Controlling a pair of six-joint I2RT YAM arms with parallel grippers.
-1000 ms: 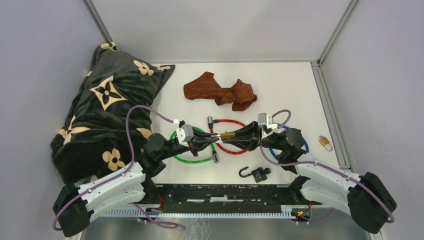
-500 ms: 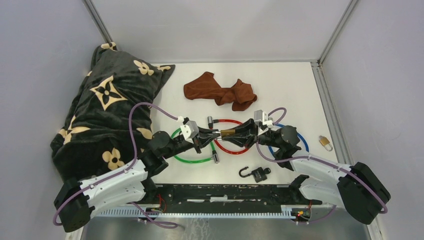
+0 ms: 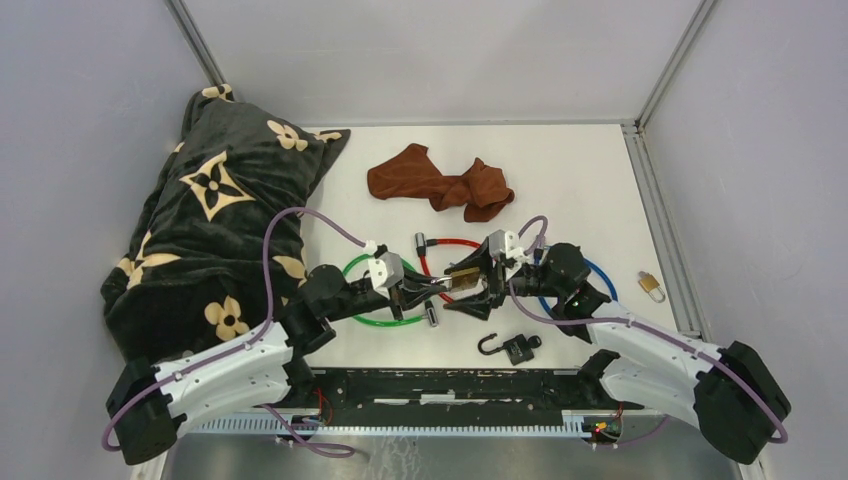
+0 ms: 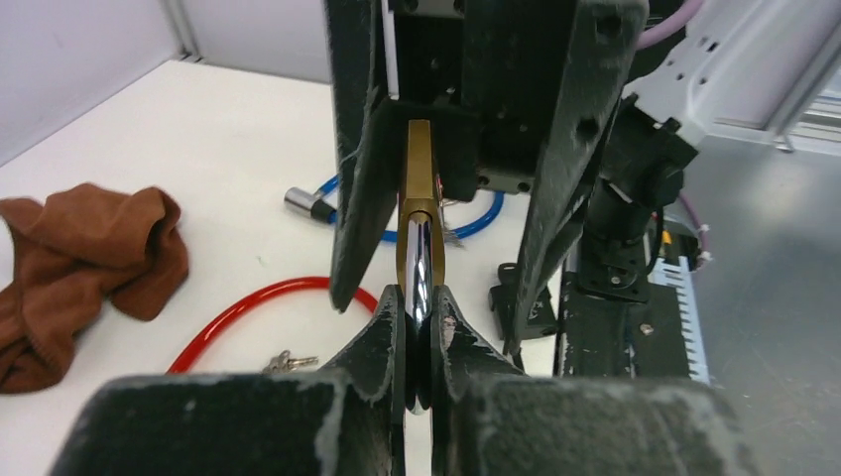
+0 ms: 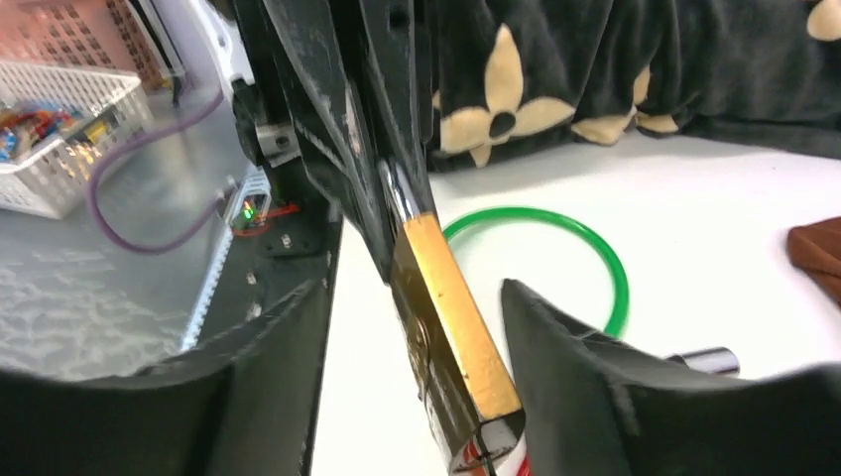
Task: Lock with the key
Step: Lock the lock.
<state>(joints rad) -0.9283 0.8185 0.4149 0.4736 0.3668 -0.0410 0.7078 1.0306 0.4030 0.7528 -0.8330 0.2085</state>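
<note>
Showing a brass padlock (image 4: 419,188) held between two arms, above the table (image 3: 580,180) and closer to its near edge than to its far one. The left gripper (image 4: 418,312) is closed tight on the chrome shackle, which is pinched between its fingertips. This grip alone carries the padlock clear of the table. The right gripper (image 5: 417,293) stands partly open around the brass body. A gap shows on each side in the right wrist view, so it holds nothing. The padlock's long axis runs from one gripper to the other, roughly along the near edge: shackle toward the left arm, body and keyhole end toward the right arm. Whether a key already sits in that end cannot be told, since it is blurred at the bottom of the right wrist view. What appears to be a small bunch of keys (image 4: 291,359) lies on the table just beside the red cable (image 4: 228,317), on the far side of the padlock. Judged from this layout, the right arm is the free one and faces the keyhole end. It would have to bring the key in along the padlock's axis.
</note>
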